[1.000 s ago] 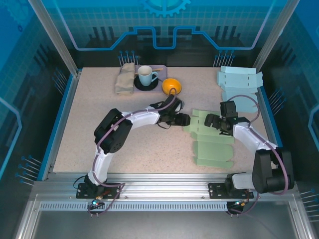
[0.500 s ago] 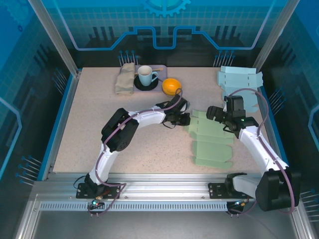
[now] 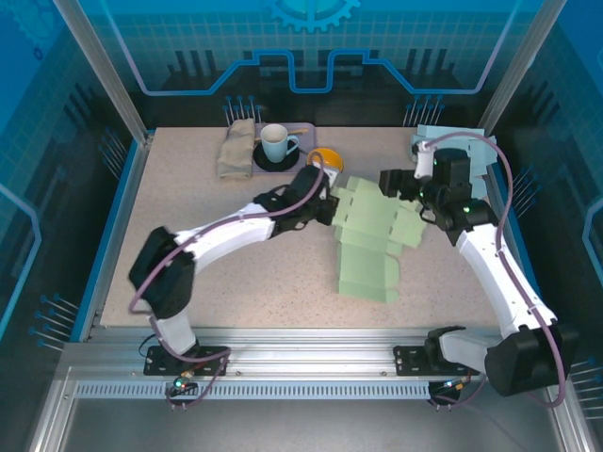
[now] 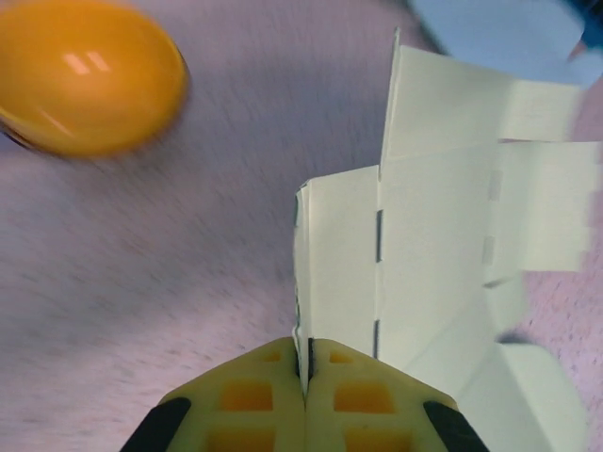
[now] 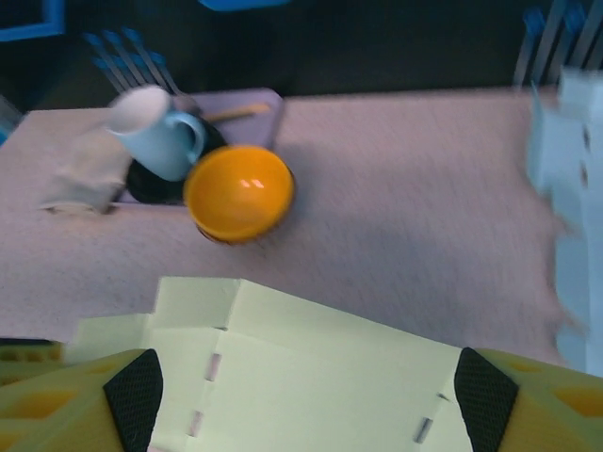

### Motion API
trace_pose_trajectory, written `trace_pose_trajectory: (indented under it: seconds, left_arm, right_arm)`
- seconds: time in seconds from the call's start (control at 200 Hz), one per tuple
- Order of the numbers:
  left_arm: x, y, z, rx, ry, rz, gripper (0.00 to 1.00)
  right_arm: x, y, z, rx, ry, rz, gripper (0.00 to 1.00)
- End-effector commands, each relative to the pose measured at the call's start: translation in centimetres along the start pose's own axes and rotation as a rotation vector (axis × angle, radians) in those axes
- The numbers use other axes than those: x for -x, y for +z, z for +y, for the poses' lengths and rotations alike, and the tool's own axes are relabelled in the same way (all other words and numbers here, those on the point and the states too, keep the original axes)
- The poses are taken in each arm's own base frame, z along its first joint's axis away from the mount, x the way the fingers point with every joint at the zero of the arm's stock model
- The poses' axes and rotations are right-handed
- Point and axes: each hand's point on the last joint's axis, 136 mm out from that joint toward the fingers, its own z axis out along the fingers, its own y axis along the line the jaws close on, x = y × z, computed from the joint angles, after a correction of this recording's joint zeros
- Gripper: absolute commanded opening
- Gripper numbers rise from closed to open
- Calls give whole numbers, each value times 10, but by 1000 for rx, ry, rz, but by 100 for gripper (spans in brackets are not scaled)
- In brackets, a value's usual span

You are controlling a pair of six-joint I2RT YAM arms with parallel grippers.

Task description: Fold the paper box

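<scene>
The paper box (image 3: pixel 367 247) is a flat pale green card blank with creases and flaps, raised at its far end off the table. My left gripper (image 3: pixel 330 202) is shut on the blank's left edge; in the left wrist view the thin edge of the paper box (image 4: pixel 424 217) runs straight into the closed left gripper (image 4: pixel 306 353). My right gripper (image 3: pixel 394 185) hovers over the blank's far right corner. In the right wrist view the right gripper (image 5: pixel 309 388) stands open and wide, with the paper box (image 5: pixel 320 348) spanning the gap between its fingers.
An orange bowl (image 3: pixel 326 157) sits just behind the left gripper, next to a pale blue mug (image 3: pixel 275 143) on a dark saucer and a folded cloth (image 3: pixel 236 147). Light blue flat blanks (image 3: pixel 476 143) lie at the back right corner. The table's raised rims (image 3: pixel 118 221) bound the sides.
My left gripper has shut on the blank's edge, then lifted and pulled it back and left. The right gripper has risen toward the back, its jaws narrowing a little.
</scene>
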Motion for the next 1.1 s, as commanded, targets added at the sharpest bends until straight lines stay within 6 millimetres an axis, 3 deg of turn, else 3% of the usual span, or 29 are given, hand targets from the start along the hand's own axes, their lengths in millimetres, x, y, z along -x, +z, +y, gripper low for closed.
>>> trace_pose_trajectory:
  seconds: [0.0,0.07,0.145,0.25,0.325,0.465,0.63,1.09]
  left_arm:
    - [4,-38,40,131,110,-36,0]
    - [7,-62,49,156,137,-70,0]
    - [8,-85,56,182,158,-96,0]
    - [7,-113,63,214,186,-132,0]
    - [9,-131,63,207,212,-171,0]
    - [16,-164,67,236,282,-243,0]
    - [14,-180,62,210,342,-259,0]
    - [-4,-189,61,195,459,-262,0]
  right_arm:
    - [33,0,43,116,-256,-58,82]
    - [41,-1,70,184,-441,-85,81]
    - [36,-7,104,354,-677,-104,74]
    - [16,-17,137,578,-985,-145,53]
    - [-1,-21,148,685,-1147,-182,52]
    - [-14,-18,151,756,-1221,-165,52]
    - [-27,1,144,729,-1269,-101,52]
    - [-22,32,132,649,-1243,-13,48]
